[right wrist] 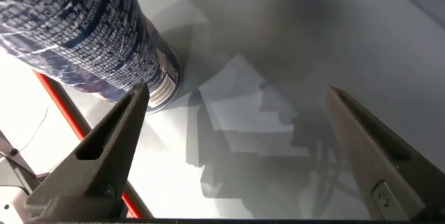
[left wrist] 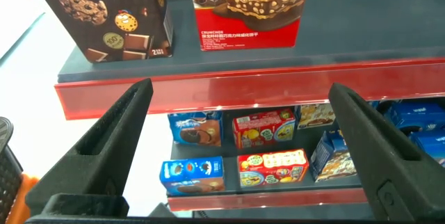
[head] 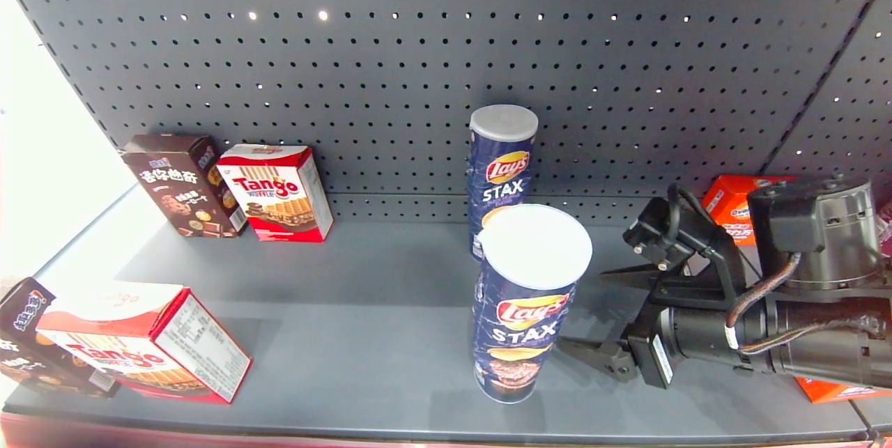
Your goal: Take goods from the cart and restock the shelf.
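Two blue chip cans stand upright on the grey shelf point(head: 348, 336). One can point(head: 502, 169) is at the back by the pegboard, and the other can point(head: 526, 302) is near the front edge. My right gripper point(head: 594, 313) is open just to the right of the front can, apart from it, with nothing between its fingers. In the right wrist view the front can point(right wrist: 90, 36) stands beside one finger point(right wrist: 115, 144) of the right gripper point(right wrist: 236, 93). My left gripper point(left wrist: 240, 88) is open and empty, out in front of the shelf's red front edge point(left wrist: 208, 85).
A brown cookie box point(head: 185, 183) and a red-and-white wafer box point(head: 279, 190) stand at the back left. Another wafer box point(head: 146, 343) and a brown box point(head: 28, 336) sit at the front left. Orange boxes point(head: 732, 204) are behind the right arm. Lower shelves point(left wrist: 243, 168) hold several small packs.
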Robot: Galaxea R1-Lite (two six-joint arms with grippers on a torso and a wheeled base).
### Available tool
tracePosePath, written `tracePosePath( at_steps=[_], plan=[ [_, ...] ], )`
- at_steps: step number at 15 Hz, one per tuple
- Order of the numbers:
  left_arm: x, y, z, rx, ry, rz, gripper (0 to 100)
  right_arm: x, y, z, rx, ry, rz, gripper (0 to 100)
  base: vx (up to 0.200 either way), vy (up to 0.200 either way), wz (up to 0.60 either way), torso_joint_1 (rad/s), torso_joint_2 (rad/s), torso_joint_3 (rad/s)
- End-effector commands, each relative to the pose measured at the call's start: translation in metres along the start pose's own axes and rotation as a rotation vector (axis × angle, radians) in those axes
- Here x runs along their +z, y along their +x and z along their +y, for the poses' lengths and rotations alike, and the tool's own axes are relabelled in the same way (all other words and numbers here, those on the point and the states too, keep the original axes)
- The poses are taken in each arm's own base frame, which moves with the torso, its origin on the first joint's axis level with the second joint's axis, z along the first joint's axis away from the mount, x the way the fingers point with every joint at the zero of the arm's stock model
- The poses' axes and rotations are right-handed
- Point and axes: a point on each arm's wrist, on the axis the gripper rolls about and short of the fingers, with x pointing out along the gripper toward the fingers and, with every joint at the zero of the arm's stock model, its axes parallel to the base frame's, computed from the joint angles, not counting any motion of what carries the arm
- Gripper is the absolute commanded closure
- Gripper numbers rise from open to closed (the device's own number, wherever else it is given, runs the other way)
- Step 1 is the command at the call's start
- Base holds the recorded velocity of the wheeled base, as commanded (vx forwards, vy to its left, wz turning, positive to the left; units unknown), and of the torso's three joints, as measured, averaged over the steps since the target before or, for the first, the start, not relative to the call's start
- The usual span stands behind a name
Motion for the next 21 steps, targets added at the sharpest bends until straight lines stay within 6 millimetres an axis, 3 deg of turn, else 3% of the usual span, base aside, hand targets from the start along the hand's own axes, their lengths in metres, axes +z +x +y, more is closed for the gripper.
tracePosePath(
  at_steps=[1,5,11,21],
  plan=[
    [0.000,0.000,0.000,0.000,-0.001,0.001,0,-0.001,0.002,0.002,0.008,-0.003,0.007,0,0.000,0.000,0.00,0.000,0.00,0.000],
    [0.000,0.000,0.000,0.000,-0.001,0.001,0,-0.002,-0.004,-0.004,-0.017,0.007,-0.003,0,0.000,0.000,0.00,0.000,0.00,0.000],
    [0.000,0.000,0.000,0.000,-0.001,0.001,0,0.000,0.006,-0.003,-0.010,0.003,-0.010,0,0.000,0.000,0.00,0.000,0.00,0.000],
    [0.000,0.000,0.000,0.000,-0.001,0.003,0,0.000,0.005,-0.001,-0.006,-0.001,-0.011,0,0.000,0.000,0.00,0.000,0.00,0.000]
  ],
)
